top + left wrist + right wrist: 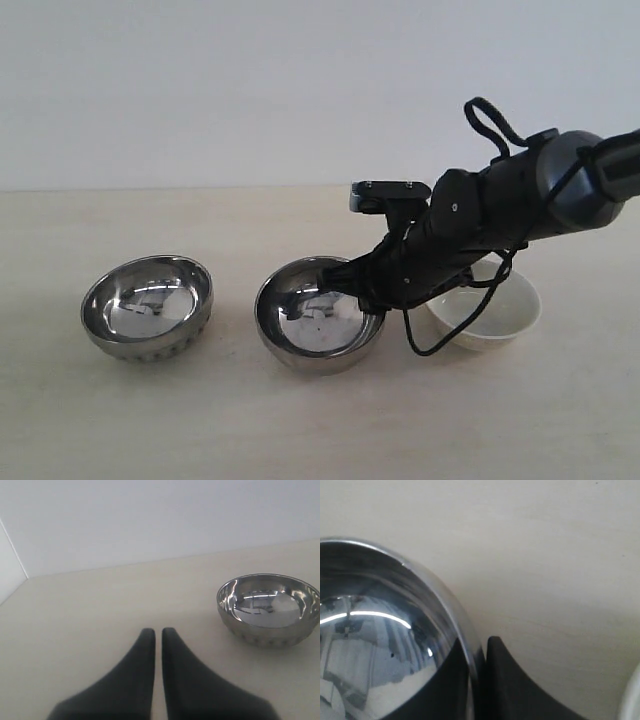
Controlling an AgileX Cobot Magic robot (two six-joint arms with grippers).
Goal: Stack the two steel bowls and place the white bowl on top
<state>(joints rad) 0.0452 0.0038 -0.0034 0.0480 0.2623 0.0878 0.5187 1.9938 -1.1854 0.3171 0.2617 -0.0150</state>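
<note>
As we scan from left to right, the left gripper (158,631), seen only by its own wrist camera, points across the pale beige table (300,430), its two black fingers nearly touching and holding nothing. Near it sits the left shiny round steel bowl (147,305), upright. At centre stands the middle shiny round steel bowl (318,318). The right arm (500,205) slopes down from the right, passing over the small cream-white matte bowl (500,318). The right gripper (347,285) pinches the middle bowl's right rim, one finger inside and one outside.
</note>
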